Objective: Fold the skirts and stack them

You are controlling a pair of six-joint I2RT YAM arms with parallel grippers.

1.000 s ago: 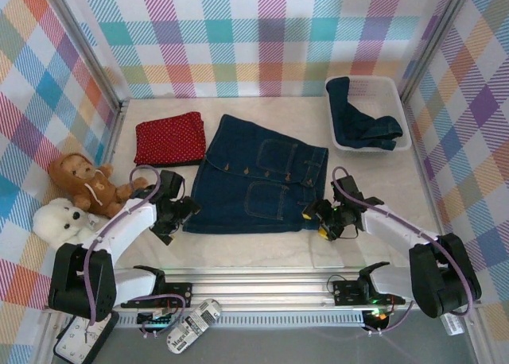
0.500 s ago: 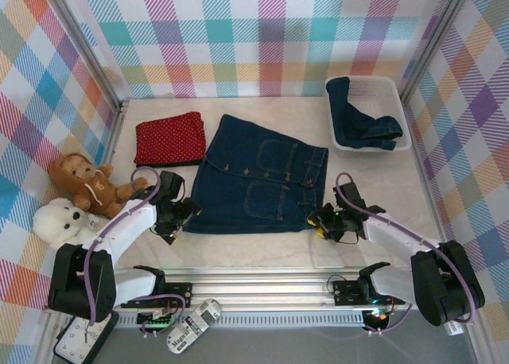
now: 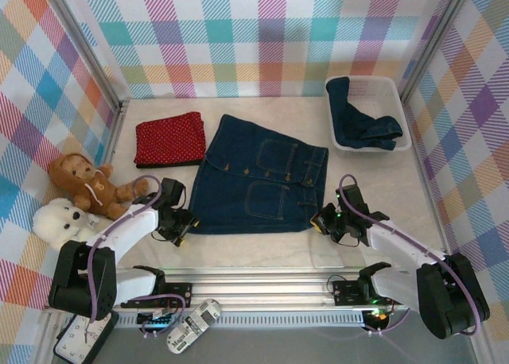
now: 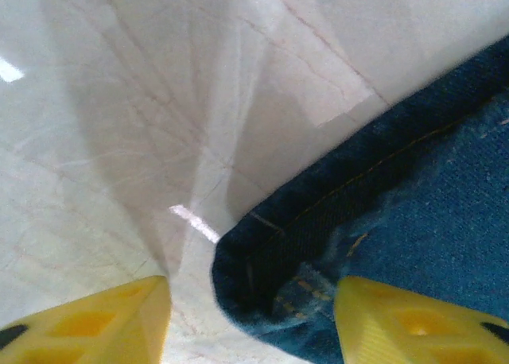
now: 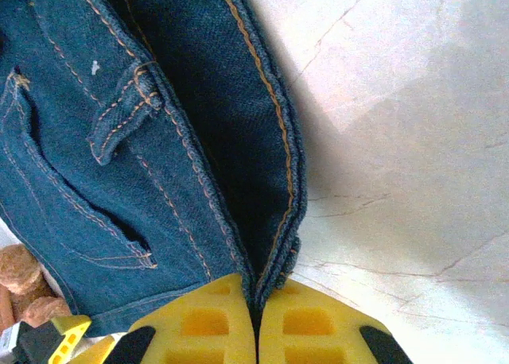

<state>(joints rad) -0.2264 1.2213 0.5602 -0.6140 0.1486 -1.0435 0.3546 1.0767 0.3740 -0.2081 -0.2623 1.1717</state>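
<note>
Counter [image 3: 262,249]: pale, glossy, marble-look with thin brown veins. Plaid cloth walls on three sides.

Denim skirt [image 3: 258,185]: dark blue, heavy weave, spread flat mid-counter, widening toward the near edge. It has two patch pockets, tan topstitching and a row of front buttons. The right wrist view shows a belt loop [image 5: 119,114] and a doubled side seam.

Red skirt [image 3: 169,139]: white-dotted, folded to a rough rectangle, lying far left and apart from the denim. A dark strip shows under its near edge; I cannot tell what it is.

Basket [image 3: 366,79]: white plastic, rectangular, at the far right corner. It holds a second denim skirt [image 3: 358,124], crumpled, with one end draped over the far-left rim. Its details are hard to make out.

Two plush bears sit at the left wall, a brown bear [image 3: 87,181] and a white bear [image 3: 62,219], touching each other.

Left fingers [image 4: 87,324]: yellow, blocky, cut off by the frame. They stand apart, one on each side of the skirt's near-left hem corner, and are not clamped. From the top they [image 3: 179,221] sit at that corner.

Right fingers [image 5: 211,320]: yellow pads pressed together, pinching the skirt's side edge, with the denim running up from between them. From the top they [image 3: 324,219] are at the near-right corner.
</note>
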